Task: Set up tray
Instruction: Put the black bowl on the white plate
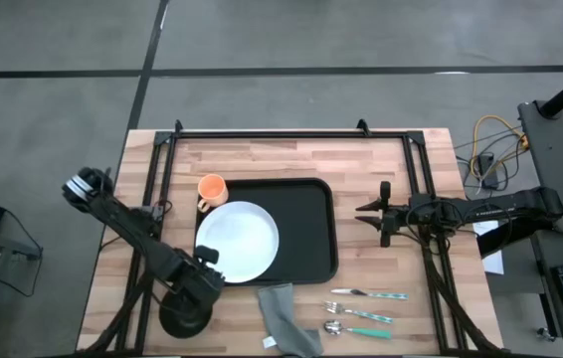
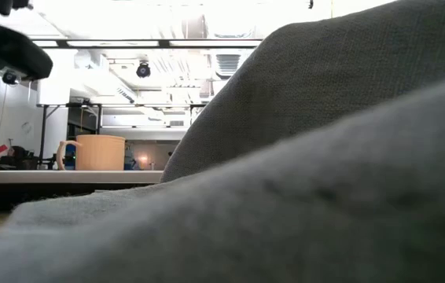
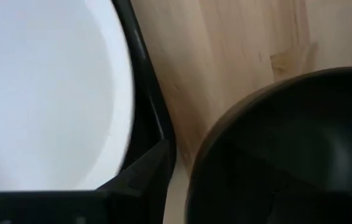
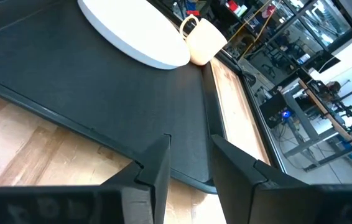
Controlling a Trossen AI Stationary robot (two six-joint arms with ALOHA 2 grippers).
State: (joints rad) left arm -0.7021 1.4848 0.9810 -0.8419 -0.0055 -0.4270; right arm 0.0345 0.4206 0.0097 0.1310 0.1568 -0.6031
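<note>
High view: the large flat black rectangular tray point(image 1: 306, 224) is lying mid-table, carrying the round white plate point(image 1: 238, 242) on its left part; the orange handled mug point(image 1: 211, 188) is standing at the tray's far-left corner, whether on the rim or just off it I cannot tell. Still waiting on bare wood are the small black bowl point(image 1: 184, 316), the crumpled grey cloth napkin point(image 1: 286, 318) and three pieces of metal cutlery with teal handles point(image 1: 366, 310). The left gripper point(image 1: 202, 273) is hovering over the bowl's edge, beside the tray's near-left corner; the right gripper point(image 1: 377, 214) is hanging right of the tray. Low view: grey cloth is filling the right and lower part, the mug point(image 2: 97, 152) showing behind. Left wrist view: bowl point(image 3: 288, 149), tray rim and plate point(image 3: 45, 93) are showing close together; the fingers' spread I cannot tell. Right wrist view: the right gripper point(image 4: 191, 163) is standing at a narrow gap, gripping nothing. Judgement: roughly a third laid; bowl, napkin, cutlery remaining.
</note>
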